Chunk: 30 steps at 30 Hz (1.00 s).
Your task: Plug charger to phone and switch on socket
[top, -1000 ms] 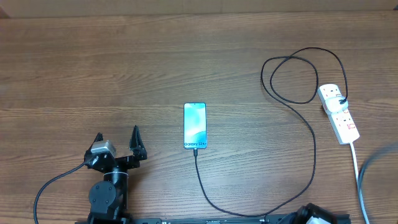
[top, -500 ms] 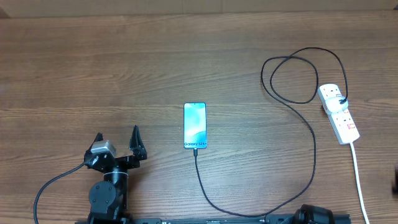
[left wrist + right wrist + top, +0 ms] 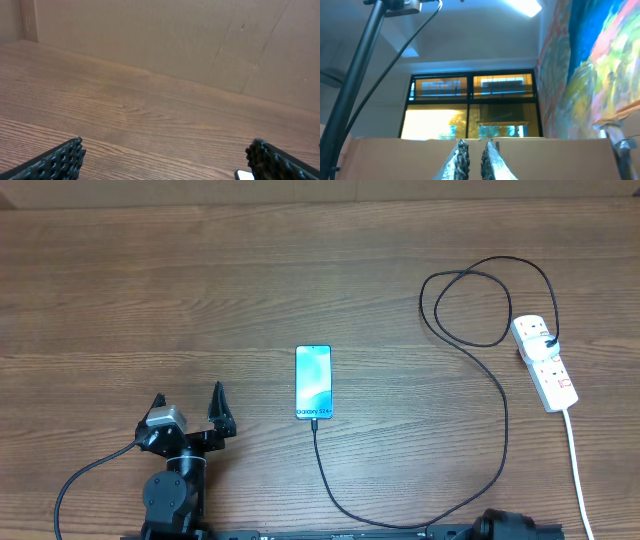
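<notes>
The phone (image 3: 313,382) lies flat mid-table with its screen lit; a corner of it shows in the left wrist view (image 3: 243,175). The charger (image 3: 500,420), a thin black cable, runs from the phone's near end down to the front edge. It then goes up the right side, loops, and ends at a plug in the socket (image 3: 545,362). The socket's red switch (image 3: 565,383) is at its near end. My left gripper (image 3: 188,408) is open and empty, left of the phone (image 3: 167,162). My right gripper (image 3: 475,150) points upward, fingers nearly together, holding nothing.
The socket's thick white cord (image 3: 578,470) runs to the front right edge. The right arm's base (image 3: 510,526) sits at the front edge. A cardboard wall (image 3: 175,40) stands behind the table. A camera pole (image 3: 355,95) rises on the left of the right wrist view.
The right arm, a blur near the right edge a second ago, has withdrawn to the front edge. The phone, the cable, the socket and the left arm have not moved.
</notes>
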### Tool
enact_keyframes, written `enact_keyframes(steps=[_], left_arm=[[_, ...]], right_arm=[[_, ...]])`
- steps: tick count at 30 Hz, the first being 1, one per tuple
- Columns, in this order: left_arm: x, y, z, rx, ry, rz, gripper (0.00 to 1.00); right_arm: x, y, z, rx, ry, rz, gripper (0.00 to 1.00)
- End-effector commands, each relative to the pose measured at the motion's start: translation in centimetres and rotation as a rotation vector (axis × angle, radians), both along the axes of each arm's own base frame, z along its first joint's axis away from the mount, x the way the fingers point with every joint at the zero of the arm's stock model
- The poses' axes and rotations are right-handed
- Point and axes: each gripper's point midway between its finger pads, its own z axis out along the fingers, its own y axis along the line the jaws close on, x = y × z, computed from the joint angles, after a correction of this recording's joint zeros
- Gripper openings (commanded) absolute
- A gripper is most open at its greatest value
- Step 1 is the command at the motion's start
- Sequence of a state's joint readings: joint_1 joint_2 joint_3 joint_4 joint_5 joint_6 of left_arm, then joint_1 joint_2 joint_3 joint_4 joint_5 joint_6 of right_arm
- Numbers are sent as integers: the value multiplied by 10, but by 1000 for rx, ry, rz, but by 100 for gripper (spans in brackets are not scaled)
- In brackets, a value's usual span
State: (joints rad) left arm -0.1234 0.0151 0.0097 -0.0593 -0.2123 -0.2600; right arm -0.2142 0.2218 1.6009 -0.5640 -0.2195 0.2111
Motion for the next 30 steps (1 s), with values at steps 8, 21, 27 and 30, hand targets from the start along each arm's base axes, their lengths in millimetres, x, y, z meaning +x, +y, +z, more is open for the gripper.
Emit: enact_keyframes(steps=[8,21,27,30], left_arm=[[0,0,0,-7,-5,-4,99],[0,0,0,-7,-5,-4,99],[0,0,0,-7,-5,-4,100],[0,0,0,-7,-5,-4,100]], right_arm=[[-72,-5,-29,-98,-148,-43,14],[-97,-17,-37,-65,-207,-94,100],[-73,-18,-31,-53,-208,-67,100],[-52,-21,-29,-47,-211,-71,100]])
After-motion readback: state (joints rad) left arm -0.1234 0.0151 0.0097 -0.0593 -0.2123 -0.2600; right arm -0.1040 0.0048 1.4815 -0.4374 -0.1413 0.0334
